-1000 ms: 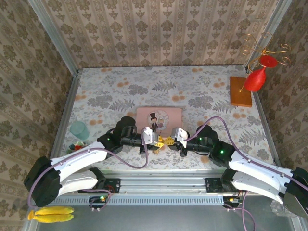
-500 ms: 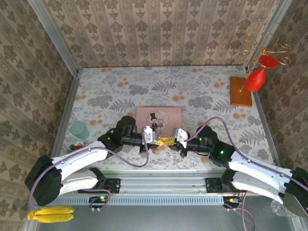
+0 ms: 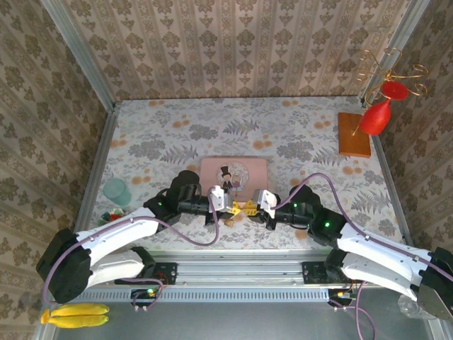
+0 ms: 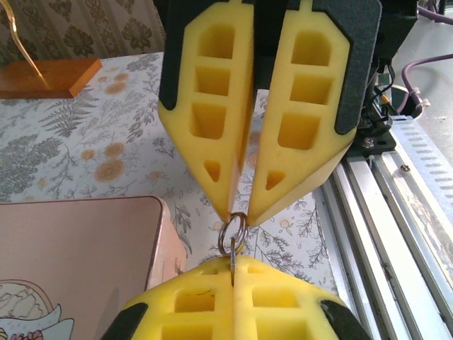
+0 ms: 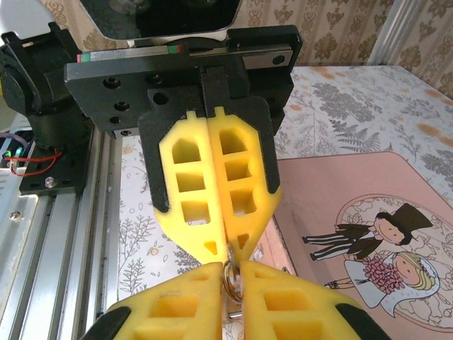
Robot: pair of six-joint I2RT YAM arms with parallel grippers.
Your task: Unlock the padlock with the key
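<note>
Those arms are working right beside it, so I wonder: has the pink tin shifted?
No. The tin sits in the same spot on the table, its far edge just below the same fern print.

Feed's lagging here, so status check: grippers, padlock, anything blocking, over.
Left gripper shut on key. Right gripper tips at key ring, grip unclear. Padlock likely brass speck near tips, state unreadable. Pink tin alongside, nothing blocking.

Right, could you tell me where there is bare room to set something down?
Free: between back wall and pink tin; between teal cup and tin; between tin and wooden base. Crowded: at the tin's near edge, where left gripper and right gripper meet at the key.
</note>
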